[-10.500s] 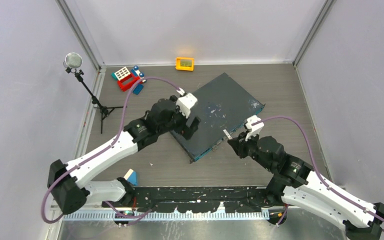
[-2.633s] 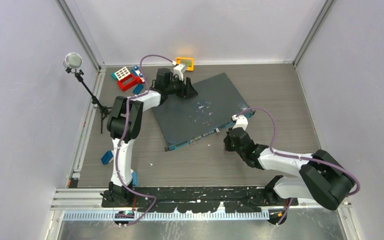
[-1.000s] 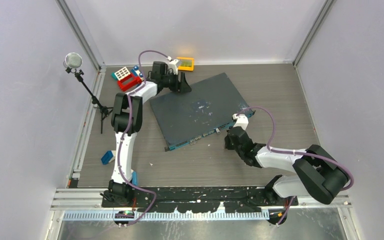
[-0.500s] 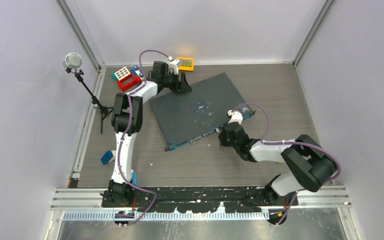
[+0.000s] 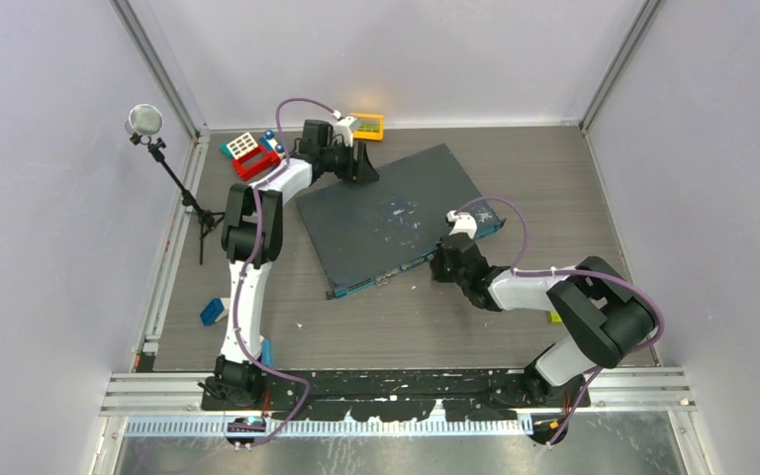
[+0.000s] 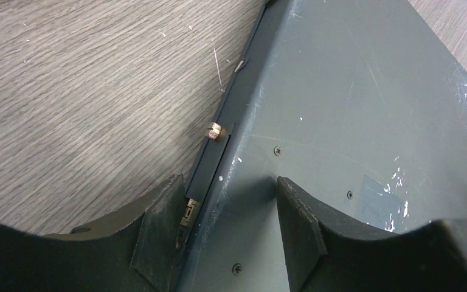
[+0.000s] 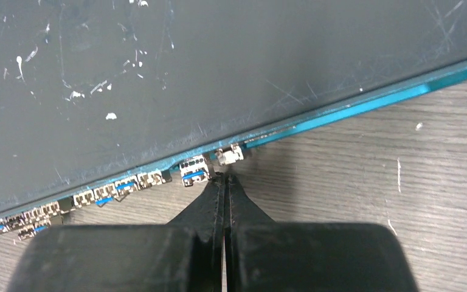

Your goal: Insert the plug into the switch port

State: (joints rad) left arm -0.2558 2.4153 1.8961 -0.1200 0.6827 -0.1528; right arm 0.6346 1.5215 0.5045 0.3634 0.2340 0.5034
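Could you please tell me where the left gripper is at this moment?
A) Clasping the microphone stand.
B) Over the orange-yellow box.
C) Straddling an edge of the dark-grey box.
C: in the left wrist view, the left gripper has its fingers apart, one on either side of the edge of the dark-grey box.

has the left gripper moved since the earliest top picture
Yes: the left gripper moved toward the far side, now beside the fixed small orange-yellow box.
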